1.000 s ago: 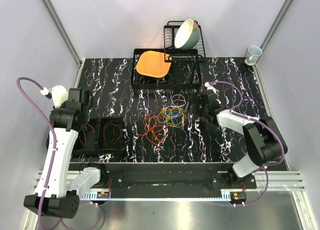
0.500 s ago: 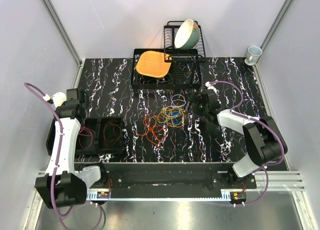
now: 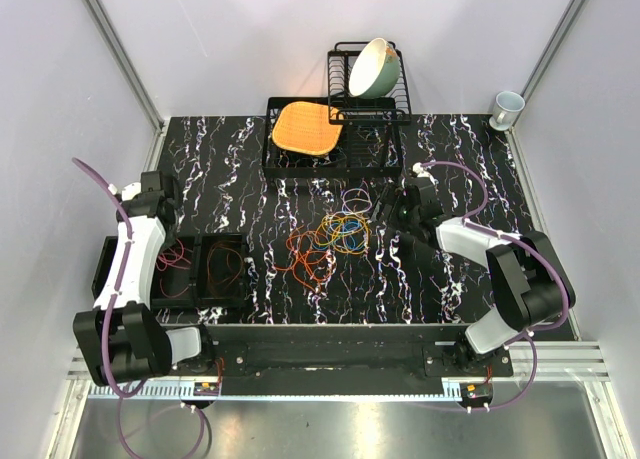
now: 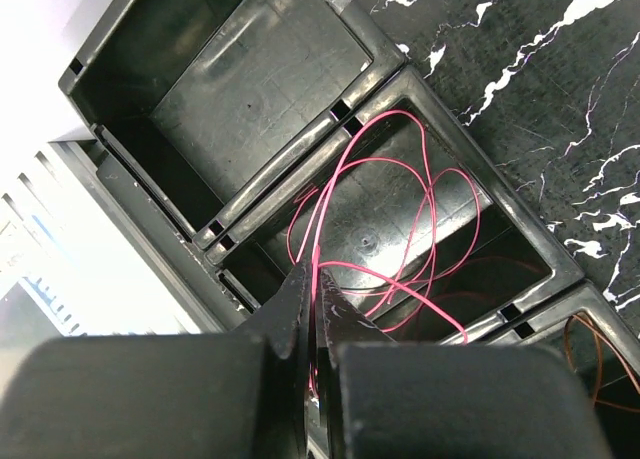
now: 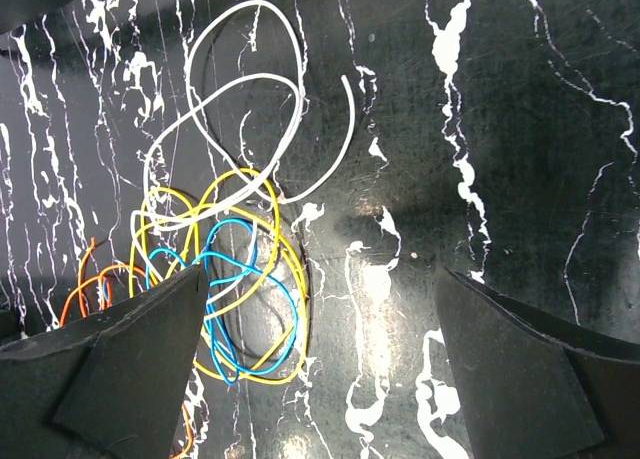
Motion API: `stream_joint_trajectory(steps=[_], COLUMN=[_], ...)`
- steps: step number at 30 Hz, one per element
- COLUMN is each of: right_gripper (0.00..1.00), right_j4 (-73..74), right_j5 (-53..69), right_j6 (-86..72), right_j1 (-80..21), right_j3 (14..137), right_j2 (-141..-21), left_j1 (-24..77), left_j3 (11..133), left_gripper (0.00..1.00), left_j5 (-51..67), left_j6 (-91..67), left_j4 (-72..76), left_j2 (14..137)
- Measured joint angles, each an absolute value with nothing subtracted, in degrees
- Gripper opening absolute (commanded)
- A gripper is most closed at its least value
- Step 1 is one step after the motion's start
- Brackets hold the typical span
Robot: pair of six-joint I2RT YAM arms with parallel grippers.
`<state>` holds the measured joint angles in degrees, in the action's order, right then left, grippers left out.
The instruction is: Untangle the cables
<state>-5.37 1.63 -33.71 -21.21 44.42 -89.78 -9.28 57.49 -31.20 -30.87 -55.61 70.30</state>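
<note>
The cables [image 3: 335, 237] lie in a loose tangle of orange, yellow, blue and purple loops at the table's middle. In the right wrist view I see yellow loops [image 5: 250, 194], blue loops [image 5: 270, 279] and pale loops [image 5: 250, 79]. My right gripper [image 5: 322, 271] is open and empty just right of the tangle, also in the top view [image 3: 383, 207]. My left gripper [image 4: 312, 274] is shut on a pink-red cable [image 4: 400, 219] that hangs into the middle compartment of a black tray [image 4: 560, 269]. It sits over the tray's left part in the top view [image 3: 168, 237].
The black tray [image 3: 243, 241] stands at the front left; its near compartment holds an orange cable [image 4: 600, 359], its far one shows nothing inside. A black dish rack [image 3: 392, 139] with a bowl [image 3: 375, 67] and an orange mat [image 3: 305, 126] stands at the back. A mug [image 3: 508, 106] is at the back right.
The left arm has swung round, its wrist shifting right and towards the back over the tray with the pink-red cable held. The right arm has barely moved.
</note>
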Motion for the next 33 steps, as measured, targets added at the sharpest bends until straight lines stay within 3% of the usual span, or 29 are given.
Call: stream_joint_trajectory(steps=[3,6,7,10,13,25,33], right_gripper=[0.99,1.00,1.00,1.00,1.00,1.00,1.00], right_j4=[-5.4,-5.8,-6.0,-6.2,-6.2,-6.2,-6.2], right_j5=[2.2,2.7,2.7,2.7,2.7,2.7,2.7], right_j6=[-33.9,-34.0,-34.1,-34.2,-34.2,-34.2,-34.2], right_j1=[-21.2,-21.2,-21.2,-21.2,-21.2,-21.2,-21.2], right_j3=[44.4,44.4,44.5,44.5,44.5,44.8,44.8], right_j2=[-89.8,-90.4,-90.7,-91.7,-92.1,-92.4,-92.5], left_j1=[-9.5,-9.7,-9.7,-9.8,-9.9,-9.9,-6.0], left_j3=[57.5,57.5,57.5,57.5,57.5,57.5,55.1], left_gripper=[0.00,0.28,0.47,0.83,0.96,0.99,0.95], left_j5=[-31.2,-31.2,-31.3,-31.2,-31.1,-29.8,-21.3], left_j6=[-30.9,-31.0,-30.9,-31.4,-31.7,-30.3,-25.6], left_j4=[-55.6,-55.7,-55.8,-56.1,-56.1,-55.9,-51.3], left_j2=[70.3,70.4,70.4,70.3,70.0,65.8,55.2])
